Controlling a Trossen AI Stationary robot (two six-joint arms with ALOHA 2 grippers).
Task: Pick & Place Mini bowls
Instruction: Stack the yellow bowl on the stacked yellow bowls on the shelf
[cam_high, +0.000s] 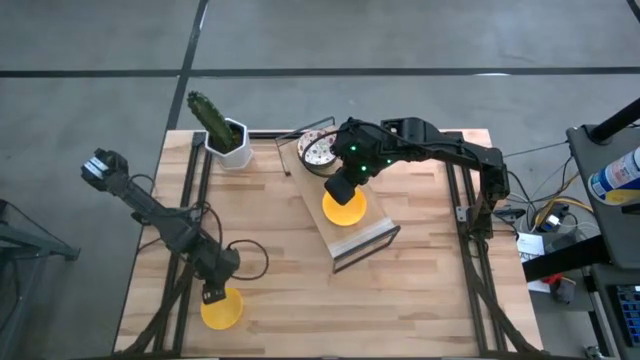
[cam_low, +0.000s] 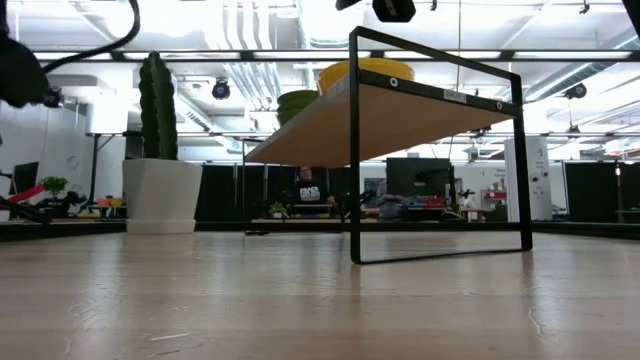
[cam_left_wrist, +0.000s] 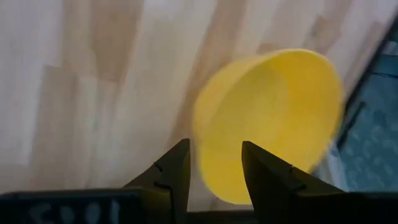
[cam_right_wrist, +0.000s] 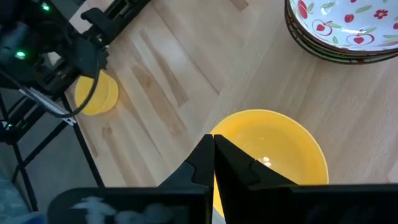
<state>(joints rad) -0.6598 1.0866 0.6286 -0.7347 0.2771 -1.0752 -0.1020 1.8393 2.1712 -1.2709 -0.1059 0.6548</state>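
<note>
One yellow mini bowl (cam_high: 345, 210) sits on the wooden shelf (cam_high: 372, 232) at mid-table, also seen in the right wrist view (cam_right_wrist: 280, 155). My right gripper (cam_high: 343, 188) hangs over its far rim, shut (cam_right_wrist: 213, 149). A second yellow bowl (cam_high: 221, 308) lies near the table's near-left corner. My left gripper (cam_high: 212, 293) is open over it, its fingers on either side of the bowl's rim (cam_left_wrist: 198, 140). The speckled bowls (cam_high: 318, 150) are stacked by the shelf's far end (cam_right_wrist: 348, 28). My left gripper comes from above with one finger (cam_left_wrist: 177, 171) outside the yellow bowl's wall and the other (cam_left_wrist: 264, 171) over its inside. Whether either finger touches the rim cannot be told. My right gripper touches nothing that shows.
A white hexagonal pot with a cactus (cam_high: 228, 140) stands at the table's far-left side (cam_low: 160, 190). The shelf's black metal frame (cam_low: 440, 160) rises from mid-table. The near-right part of the table (cam_high: 420, 300) is bare wood. Cables and gear lie beyond the right edge.
</note>
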